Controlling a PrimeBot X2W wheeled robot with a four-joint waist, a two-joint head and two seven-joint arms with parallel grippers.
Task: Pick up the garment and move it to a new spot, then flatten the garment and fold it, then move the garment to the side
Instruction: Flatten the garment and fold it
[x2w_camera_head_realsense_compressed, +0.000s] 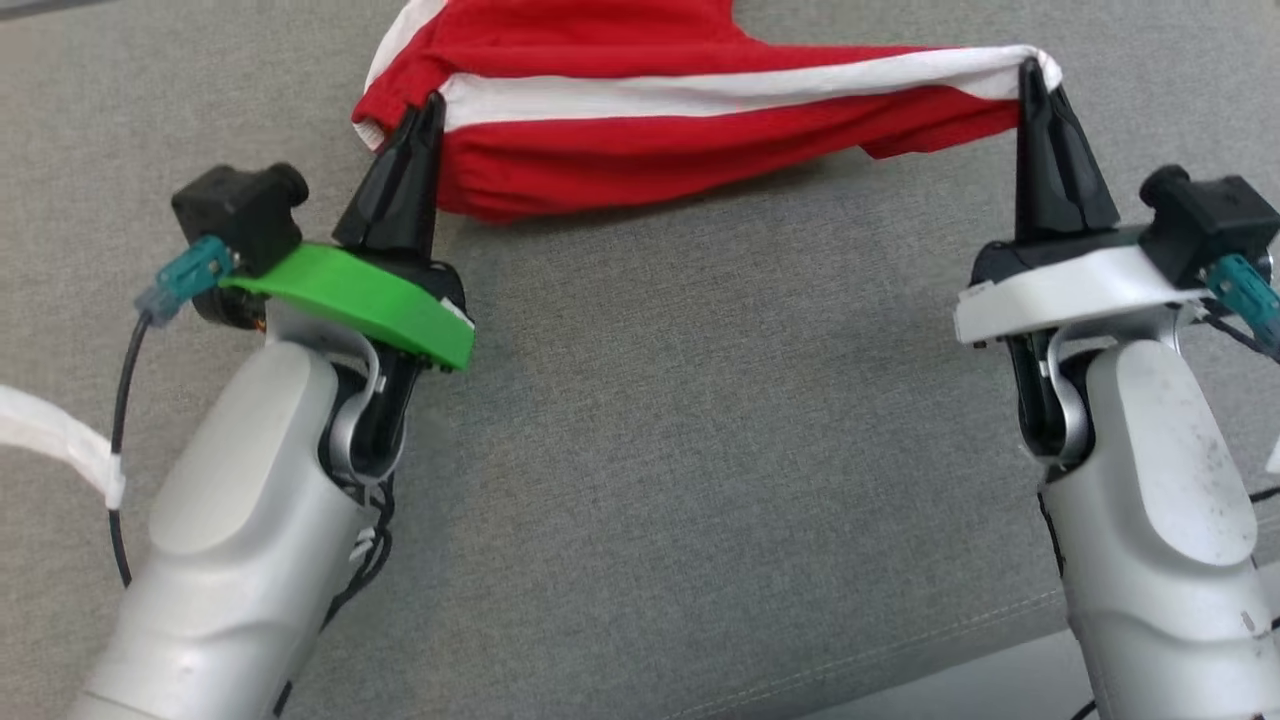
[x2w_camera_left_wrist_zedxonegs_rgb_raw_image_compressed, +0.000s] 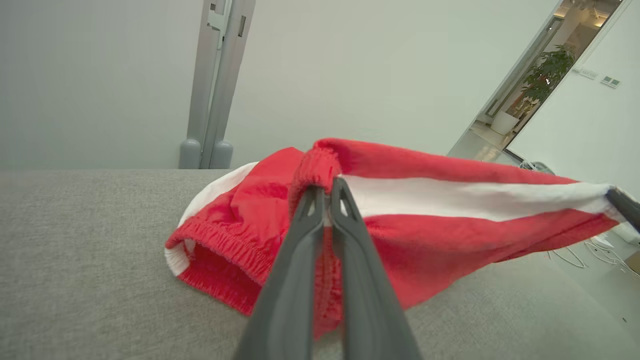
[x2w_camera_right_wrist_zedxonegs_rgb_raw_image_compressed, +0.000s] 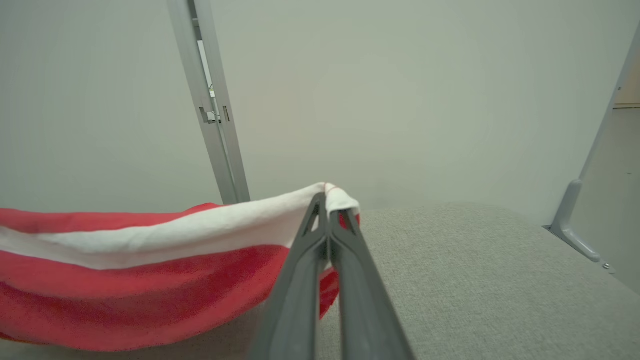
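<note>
Red shorts with a white side stripe and a gathered elastic waistband hang stretched between the two arms. Their middle sags onto the grey upholstered surface, and the bulk of the cloth is bunched at the waistband end.

The left gripper has its jaws pressed together on the waistband end of the shorts. In the left wrist view the red elastic is pinched right at the tips. The right gripper has its jaws shut on the opposite end, pinching the white stripe where it folds over. The right wrist view shows that white corner caught between the tips, with the rest of the shorts drooping away from it.

Just below the shorts' waistband end in the head view, the left wrist carries a bright green plate. Below the stripe end, the right wrist carries a white plate. Each has a teal connector beside it.

Behind the shorts stands a grey metal post against a pale wall. Off past the stripe end, a doorway shows a potted plant. Small wall signs next to it are too small to read. Loose white cables lie on the floor under that end.
</note>
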